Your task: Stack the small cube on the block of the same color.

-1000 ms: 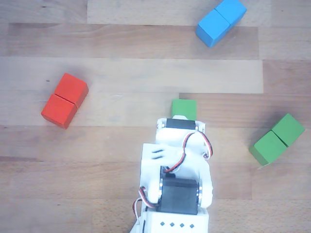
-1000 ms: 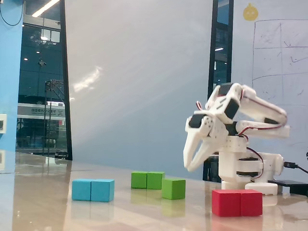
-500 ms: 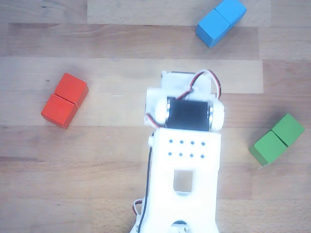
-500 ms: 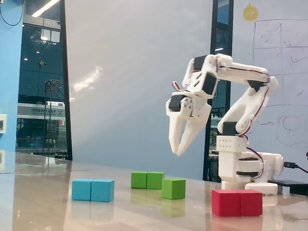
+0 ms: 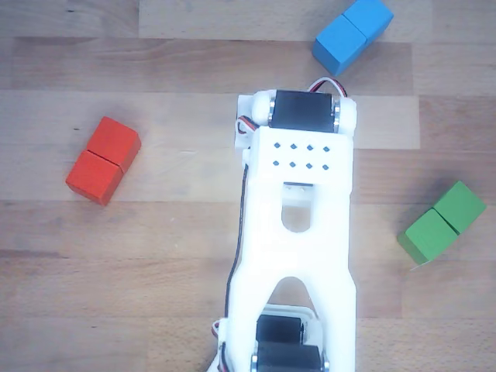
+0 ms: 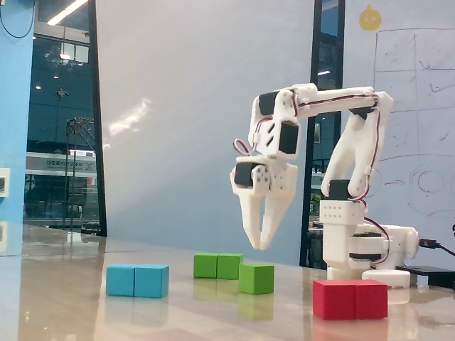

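Observation:
In the fixed view the small green cube (image 6: 256,278) sits on the table, just in front of and to the right of the green double block (image 6: 217,266). My gripper (image 6: 263,244) points down and hangs just above the small cube. Its fingertips meet and hold nothing. In the other view the green double block (image 5: 442,222) lies at the right, with a seam across its middle. The white arm (image 5: 298,232) fills the centre of that view. The gripper and the small cube are hidden there.
A blue double block (image 5: 353,34) lies at the top of the other view and at the left of the fixed view (image 6: 138,280). A red double block (image 5: 103,160) lies at the left and shows at the front right of the fixed view (image 6: 350,299). The arm's base (image 6: 359,249) stands behind it.

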